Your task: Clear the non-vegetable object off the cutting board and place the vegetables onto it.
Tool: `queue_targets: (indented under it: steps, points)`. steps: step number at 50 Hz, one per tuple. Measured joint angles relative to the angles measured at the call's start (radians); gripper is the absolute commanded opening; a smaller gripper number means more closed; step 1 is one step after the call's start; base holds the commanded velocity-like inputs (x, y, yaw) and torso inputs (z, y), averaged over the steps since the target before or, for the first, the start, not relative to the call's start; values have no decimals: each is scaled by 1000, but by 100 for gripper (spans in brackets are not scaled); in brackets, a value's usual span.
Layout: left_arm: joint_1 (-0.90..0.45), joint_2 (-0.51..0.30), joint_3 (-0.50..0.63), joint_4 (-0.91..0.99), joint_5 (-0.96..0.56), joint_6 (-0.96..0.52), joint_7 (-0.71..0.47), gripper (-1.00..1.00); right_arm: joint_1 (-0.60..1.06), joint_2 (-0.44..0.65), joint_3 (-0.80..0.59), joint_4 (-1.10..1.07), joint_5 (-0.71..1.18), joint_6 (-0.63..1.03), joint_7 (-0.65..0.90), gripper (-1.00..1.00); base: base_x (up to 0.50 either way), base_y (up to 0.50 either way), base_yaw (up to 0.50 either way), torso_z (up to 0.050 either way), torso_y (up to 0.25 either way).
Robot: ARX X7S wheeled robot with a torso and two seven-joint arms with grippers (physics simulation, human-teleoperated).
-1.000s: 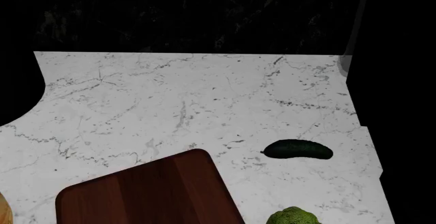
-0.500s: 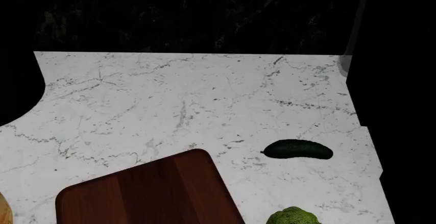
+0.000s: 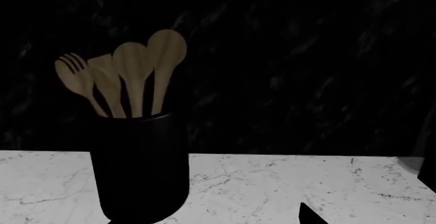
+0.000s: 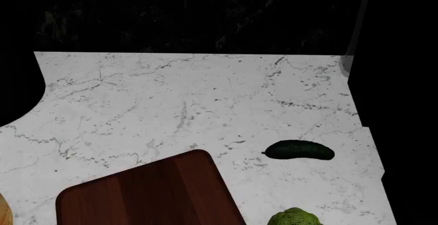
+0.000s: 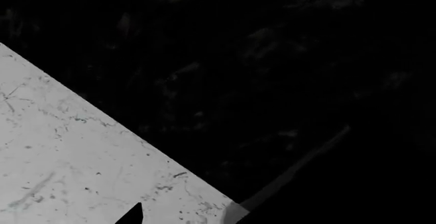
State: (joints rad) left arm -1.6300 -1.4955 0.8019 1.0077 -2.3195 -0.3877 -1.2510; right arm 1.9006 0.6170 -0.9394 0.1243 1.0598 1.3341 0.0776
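In the head view, a white marbled tabletop point(image 4: 184, 107) is seen against a dark far wall. The cutting board point(image 4: 147, 194) lies at the near left, cut off by the frame's lower edge, its visible surface bare. The cucumber point(image 4: 299, 150) lies on the tabletop to the right of the board, well apart from it. The broccoli-like head point(image 4: 294, 218) is partly visible at the near edge, nearer than the cucumber and just right of the board. A sliver of a yellowish object point(image 4: 3, 212) shows at the far left edge, off the board; what it is cannot be told. Neither arm nor pincer is seen here, so nothing stands between the vegetables and the board. Compared with the earlier head pictures, nothing has shifted.

In the left wrist view, a black holder point(image 3: 140, 165) with wooden utensils point(image 3: 129, 76) stands on the tabletop before the dark wall. Only a dark tip point(image 3: 310, 215) shows at the frame's edge; whether the left pincer is released or clenched cannot be told.

In the right wrist view, a corner of the tabletop is seen against darkness, with a small dark tip point(image 5: 130, 215) at the edge; the right pincer's state cannot be told either. No task thing appears in either wrist view.
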Motion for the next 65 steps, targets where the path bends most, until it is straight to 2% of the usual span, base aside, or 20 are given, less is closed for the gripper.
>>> queue_targets:
  steps: [17,28,43,57,65]
  points:
    - [31,15,-9,19,32,24,-2,100,131,-62,-355,161,-242,-180,-423,100,0,0,0,0,0]
    - [53,19,-12,23,53,33,-5,100,163,-134,-529,287,-367,-322,-642,100,0,0,0,0,0]
    - [72,8,-35,31,54,36,-5,100,183,-179,-644,302,-430,-404,-806,100,0,0,0,0,0]
    - [70,21,-64,29,38,14,-30,100,208,-122,-716,86,-375,-356,-943,100,0,0,0,0,0]
    - [72,23,-80,30,28,5,-41,100,206,-111,-746,43,-373,-354,-983,100,0,0,0,0,0]
